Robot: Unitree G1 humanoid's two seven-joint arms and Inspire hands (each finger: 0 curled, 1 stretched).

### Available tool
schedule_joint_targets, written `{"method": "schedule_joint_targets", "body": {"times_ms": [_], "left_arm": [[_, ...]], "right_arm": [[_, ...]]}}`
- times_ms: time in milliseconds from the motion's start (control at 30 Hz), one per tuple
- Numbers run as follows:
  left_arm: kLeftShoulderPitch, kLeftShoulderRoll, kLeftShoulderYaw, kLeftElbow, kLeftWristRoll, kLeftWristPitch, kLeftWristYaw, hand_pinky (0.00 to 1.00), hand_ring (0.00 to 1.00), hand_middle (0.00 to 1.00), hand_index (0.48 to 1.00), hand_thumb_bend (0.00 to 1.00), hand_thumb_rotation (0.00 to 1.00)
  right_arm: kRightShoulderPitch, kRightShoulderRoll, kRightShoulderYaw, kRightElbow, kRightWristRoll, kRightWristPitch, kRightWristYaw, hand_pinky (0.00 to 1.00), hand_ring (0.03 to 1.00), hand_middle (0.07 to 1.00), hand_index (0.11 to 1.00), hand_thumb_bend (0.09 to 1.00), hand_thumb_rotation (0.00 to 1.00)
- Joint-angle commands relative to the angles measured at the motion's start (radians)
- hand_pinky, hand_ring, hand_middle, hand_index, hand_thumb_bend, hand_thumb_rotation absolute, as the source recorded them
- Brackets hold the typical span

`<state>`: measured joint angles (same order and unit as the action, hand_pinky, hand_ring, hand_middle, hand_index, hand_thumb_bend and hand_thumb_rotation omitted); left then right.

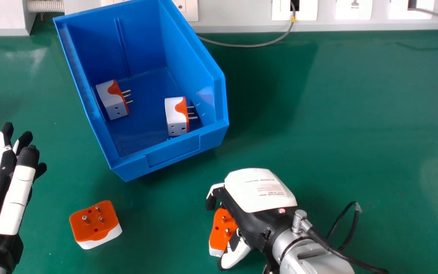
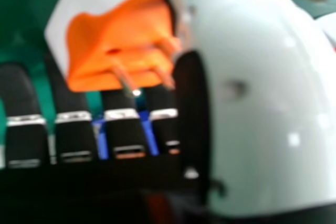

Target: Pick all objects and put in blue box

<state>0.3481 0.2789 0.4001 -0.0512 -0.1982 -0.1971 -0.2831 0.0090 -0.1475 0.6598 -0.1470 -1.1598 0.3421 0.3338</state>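
Observation:
The right hand [image 1: 259, 205] is low in the head view, right of centre, its fingers and thumb closing around an orange and white plug adapter [image 1: 221, 232]. In the right hand view this adapter [image 2: 121, 40] lies between the fingers [image 2: 73, 135] and the thumb, metal pins showing. Another adapter [image 1: 95, 224] rests on the table, pins up, between the two hands. Inside the blue box [image 1: 173, 152] lie a left adapter [image 1: 112, 99] and a right adapter [image 1: 176, 116], apart from each other. At the left edge is the left hand [image 1: 15, 198], open and holding nothing.
The green table [image 1: 356, 133] carries everything. A grey cable [image 1: 245, 45] curves behind the box, along the wall with white sockets [image 1: 295, 9]. A black cable [image 1: 352, 228] loops beside the right wrist. The box's front rim faces the arms.

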Motion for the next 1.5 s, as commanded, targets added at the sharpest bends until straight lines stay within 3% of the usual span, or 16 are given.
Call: {"method": "schedule_joint_targets", "body": {"times_ms": [0,200,333,600,633,1033,1233,1467], "left_arm": [[0.000,0.008,0.011,-0.015,-0.014,-0.006,0.000,0.93,0.99,1.00,1.000,0.88,0.93],[0.000,0.009,0.012,-0.013,-0.011,-0.003,0.003,0.93,0.99,1.00,1.000,0.88,0.93],[0.004,0.009,0.010,-0.026,-0.008,0.001,0.005,0.92,0.99,1.00,1.000,0.88,0.93],[0.001,0.013,0.015,-0.008,-0.017,-0.008,-0.006,0.92,0.99,1.00,1.000,0.89,0.93],[0.004,0.013,0.016,-0.014,-0.019,-0.005,-0.006,0.92,0.99,1.00,1.000,0.89,0.93],[0.004,0.012,0.020,-0.011,-0.015,-0.008,-0.008,0.91,0.99,0.99,1.000,0.90,0.92],[-0.008,0.014,0.019,0.003,-0.016,-0.013,-0.012,0.91,0.99,0.99,1.000,0.89,0.92],[-0.017,0.014,0.012,-0.003,-0.009,-0.005,-0.007,0.92,0.99,0.99,1.000,0.89,0.92]], "right_arm": [[-0.008,-0.014,0.003,0.036,0.017,-0.021,-0.009,0.34,0.454,0.532,0.611,0.477,0.01],[-0.017,-0.045,-0.011,0.059,0.052,-0.080,-0.094,0.33,0.436,0.512,0.576,0.482,0.00],[-0.021,-0.057,-0.011,0.076,0.062,-0.111,-0.150,0.33,0.428,0.508,0.541,0.488,0.00],[-0.025,-0.064,-0.033,0.067,0.090,-0.135,-0.185,0.33,0.421,0.511,0.516,0.492,0.00],[-0.023,-0.063,-0.037,0.057,0.093,-0.134,-0.186,0.33,0.421,0.511,0.516,0.492,0.00],[0.044,-0.071,-0.084,-0.191,0.099,-0.130,-0.138,0.32,0.423,0.514,0.509,0.493,0.00],[0.089,-0.081,-0.107,-0.376,0.083,-0.131,-0.057,0.32,0.427,0.523,0.499,0.493,0.00],[0.077,-0.101,-0.151,-0.497,0.103,-0.185,-0.009,0.32,0.436,0.522,0.506,0.493,0.00]]}}
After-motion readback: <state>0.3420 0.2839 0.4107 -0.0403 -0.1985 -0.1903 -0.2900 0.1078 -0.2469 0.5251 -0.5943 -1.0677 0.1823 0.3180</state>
